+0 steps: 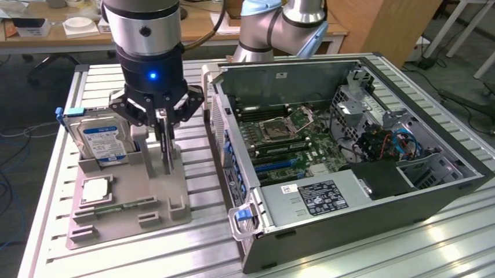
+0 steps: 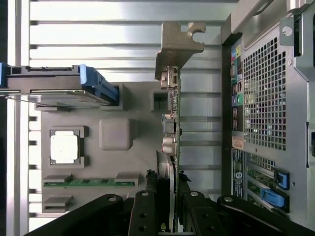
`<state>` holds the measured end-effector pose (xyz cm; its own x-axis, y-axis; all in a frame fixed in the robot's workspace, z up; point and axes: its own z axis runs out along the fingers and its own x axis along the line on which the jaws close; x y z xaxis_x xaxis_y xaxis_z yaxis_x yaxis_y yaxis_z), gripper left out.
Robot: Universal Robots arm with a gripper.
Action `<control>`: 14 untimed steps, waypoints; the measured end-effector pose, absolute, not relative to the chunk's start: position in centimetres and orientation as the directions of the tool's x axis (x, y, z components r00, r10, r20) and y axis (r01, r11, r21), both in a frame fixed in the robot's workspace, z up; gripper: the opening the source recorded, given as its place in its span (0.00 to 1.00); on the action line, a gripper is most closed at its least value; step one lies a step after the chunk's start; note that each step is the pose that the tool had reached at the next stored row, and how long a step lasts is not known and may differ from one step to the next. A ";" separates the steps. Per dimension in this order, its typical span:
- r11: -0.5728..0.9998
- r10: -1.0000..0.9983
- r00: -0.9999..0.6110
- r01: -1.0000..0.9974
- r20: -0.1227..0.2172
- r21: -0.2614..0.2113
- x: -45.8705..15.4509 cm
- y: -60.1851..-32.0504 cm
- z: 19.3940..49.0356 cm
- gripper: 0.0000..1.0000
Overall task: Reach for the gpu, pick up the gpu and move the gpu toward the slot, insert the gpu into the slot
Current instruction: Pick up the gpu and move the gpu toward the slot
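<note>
Gpu (image 2: 171, 78) seemingly within gripper's (image 2: 167, 178) span

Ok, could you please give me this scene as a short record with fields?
tool: at the gpu, above the holder
gpu: standing on edge in the holder
drive: standing in the holder, to the exterior view's left of the gpu
chip: flat in the holder
case: open, board inside, to the exterior view's right of the holder
</note>
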<state>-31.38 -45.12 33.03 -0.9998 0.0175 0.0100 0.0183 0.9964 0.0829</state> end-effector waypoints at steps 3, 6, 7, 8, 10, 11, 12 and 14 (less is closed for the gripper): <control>0.996 0.017 -1.000 0.018 0.010 0.084 -31.4 -45.1 33.3 0.26; 0.996 0.017 -1.000 0.018 0.010 0.085 -31.4 -45.1 33.6 0.26; 0.996 0.017 -1.000 0.018 0.010 0.086 -31.4 -45.1 33.7 0.26; 0.996 0.017 -1.000 0.018 0.010 0.086 -31.4 -45.1 33.8 0.26; 0.996 0.017 -1.000 0.018 0.010 0.087 -31.4 -45.1 34.0 0.26; 0.996 0.017 -1.000 0.018 0.010 0.088 -31.4 -45.1 34.1 0.26; 0.996 0.017 -1.000 0.018 0.010 0.088 -31.4 -45.1 34.1 0.26; 0.996 0.017 -1.000 0.018 0.010 0.088 -31.4 -45.1 34.3 0.26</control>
<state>-31.38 -45.12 34.28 -0.9998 0.0173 0.0102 0.0181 0.9959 0.0884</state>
